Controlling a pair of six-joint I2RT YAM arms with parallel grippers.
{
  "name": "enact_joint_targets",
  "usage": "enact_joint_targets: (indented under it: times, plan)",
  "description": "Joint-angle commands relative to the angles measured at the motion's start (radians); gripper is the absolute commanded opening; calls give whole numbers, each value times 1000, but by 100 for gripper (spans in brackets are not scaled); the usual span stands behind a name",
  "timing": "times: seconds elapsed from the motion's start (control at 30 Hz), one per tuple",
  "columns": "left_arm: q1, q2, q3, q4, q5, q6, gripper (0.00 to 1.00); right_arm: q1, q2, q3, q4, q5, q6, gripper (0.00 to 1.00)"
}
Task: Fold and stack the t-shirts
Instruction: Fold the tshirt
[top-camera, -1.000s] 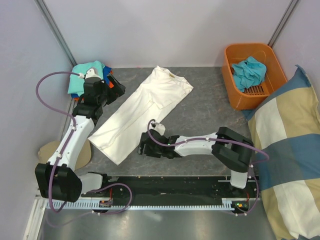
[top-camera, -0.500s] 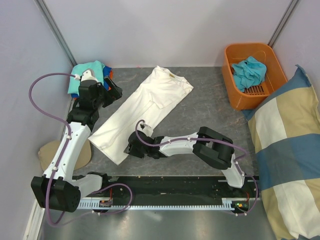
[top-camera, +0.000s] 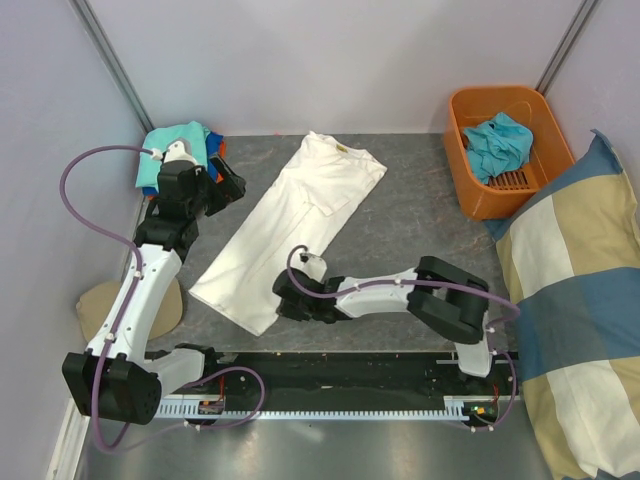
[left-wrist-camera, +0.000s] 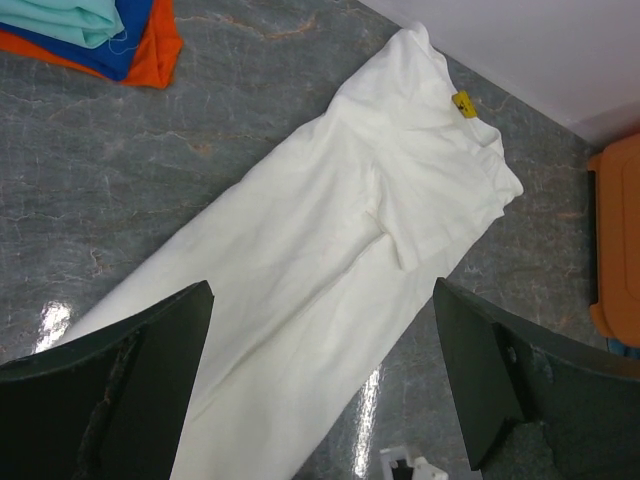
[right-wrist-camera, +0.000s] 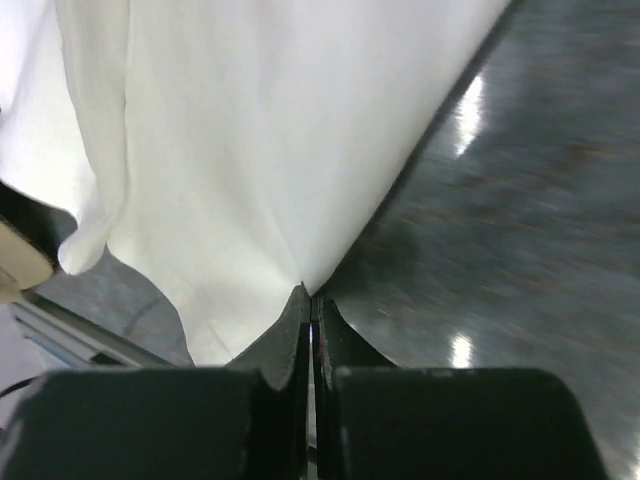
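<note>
Right fingers (right-wrist-camera: 290, 335) pinch the white t-shirt (right-wrist-camera: 250, 150) by its near hem on the grey surface (top-camera: 400, 220); left fingers (left-wrist-camera: 150, 360) hover spread wide above.

white t-shirt (top-camera: 290, 225): flat, diagonal | right hand (top-camera: 280, 302): at near hem, apparently pinching it

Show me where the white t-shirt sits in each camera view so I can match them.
Top external: the white t-shirt lies diagonally across the centre, collar upper right.
Left wrist: the white t-shirt fills the middle, collar upper right.
Right wrist: the white t-shirt fills the upper left, its edge pinched in the right gripper.
Shared landmark: the grey table under it.
</note>
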Motion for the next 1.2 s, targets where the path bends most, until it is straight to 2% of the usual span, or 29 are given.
enact_joint_targets:
  times: [0.0,0.17,0.47,0.6,0.8,0.87,0.9,0.93,0.97,1.0,1.03,1.1,1.17]
  plan:
    - [4,-15,-14,7,39,22,100,3,-231,-140,-174,126,-31,0]
    - [4,-14,-33,6,61,17,100,2,-388,-290,-317,166,-40,0]
    - [4,-34,-93,6,125,3,100,2,-571,-383,-607,226,-35,0]
    - [6,-49,-128,4,144,5,100,0,-602,-401,-726,290,-43,0]
    - [4,-63,-182,1,193,6,100,-20,-619,-421,-788,353,-80,0]
    - [6,-70,-209,3,213,5,100,-32,-622,-421,-789,347,-91,6]
    - [4,-86,-218,1,240,6,100,-32,-622,-412,-789,346,-103,13]
    - [4,-96,-244,1,255,11,100,-32,-625,-406,-789,344,-109,37]
    - [3,-110,-257,-3,292,14,100,-32,-628,-400,-789,337,-114,47]
    - [3,-145,-270,-14,312,19,100,-32,-634,-389,-791,335,-121,63]
    - [-2,-175,-299,-25,329,22,100,-32,-652,-387,-791,329,-129,70]
    - [-11,-233,-333,-63,372,26,100,-32,-680,-387,-789,317,-129,77]
    - [-32,-331,-388,-88,407,19,100,-31,-730,-396,-773,304,-138,77]
